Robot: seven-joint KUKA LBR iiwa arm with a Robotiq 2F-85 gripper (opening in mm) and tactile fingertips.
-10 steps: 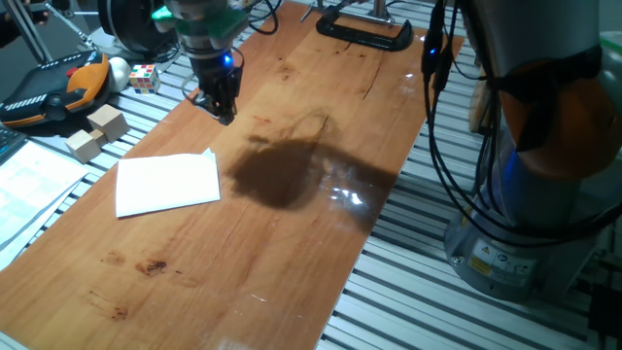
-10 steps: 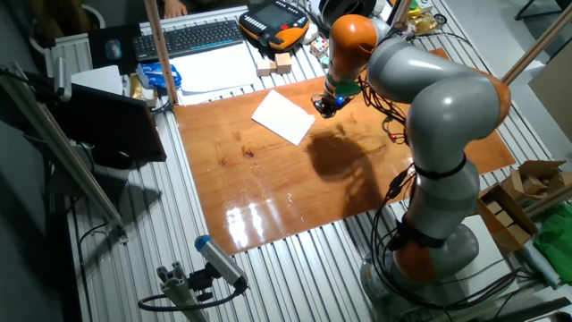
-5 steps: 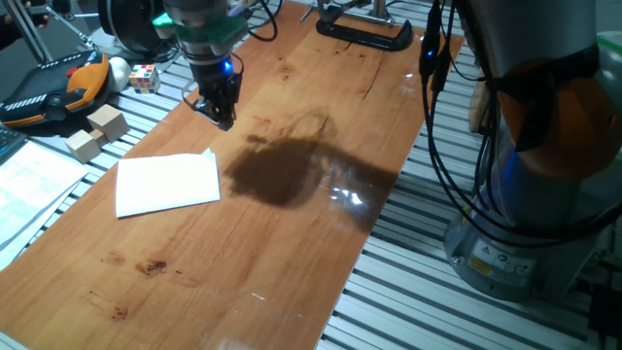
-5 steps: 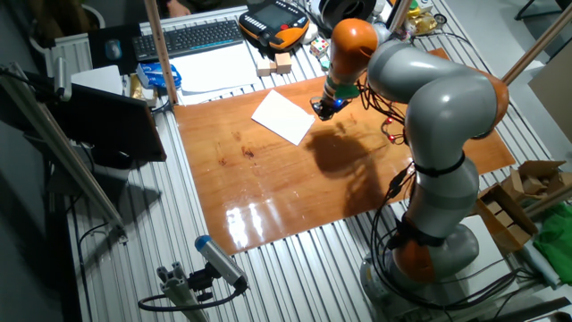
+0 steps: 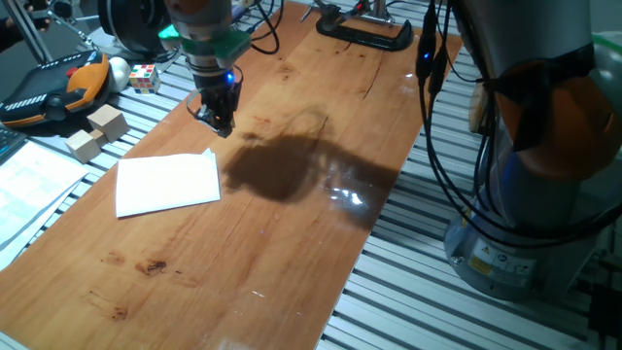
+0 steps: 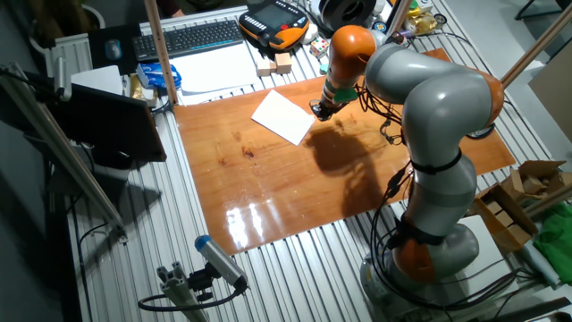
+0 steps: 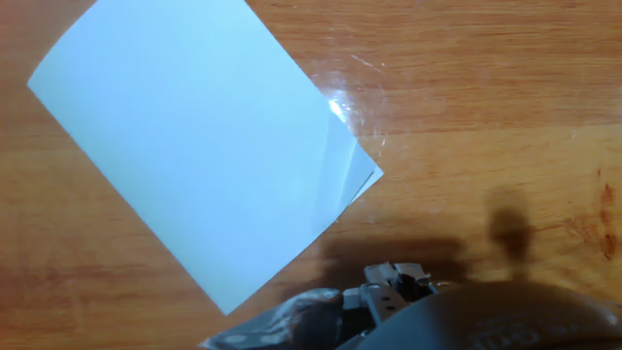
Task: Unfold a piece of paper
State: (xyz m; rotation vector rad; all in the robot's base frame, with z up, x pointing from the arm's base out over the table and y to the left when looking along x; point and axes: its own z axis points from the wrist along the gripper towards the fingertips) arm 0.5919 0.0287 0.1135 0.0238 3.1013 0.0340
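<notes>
The piece of paper (image 5: 167, 183) is a plain white folded sheet lying flat on the wooden board (image 5: 292, 224), at its left side. It also shows in the other fixed view (image 6: 282, 116) and fills the upper left of the hand view (image 7: 194, 146). Its top layer curls up slightly at the corner (image 7: 348, 165) nearest the gripper. My gripper (image 5: 217, 122) hangs well above the board, a short way beyond that corner, apart from the paper. Its dark fingers come together in one narrow tip and hold nothing. It also shows in the other fixed view (image 6: 316, 109).
Two wooden blocks (image 5: 97, 131), a colour cube (image 5: 143, 77) and an orange-black pendant (image 5: 53, 86) lie left of the board. Printed sheets (image 5: 29, 180) are at the far left. A black clamp (image 5: 364, 32) sits on the board's far end. The robot's base (image 5: 525, 214) stands right.
The gripper has moved a little lower and closer to the paper's curled corner. The paper has not moved.
</notes>
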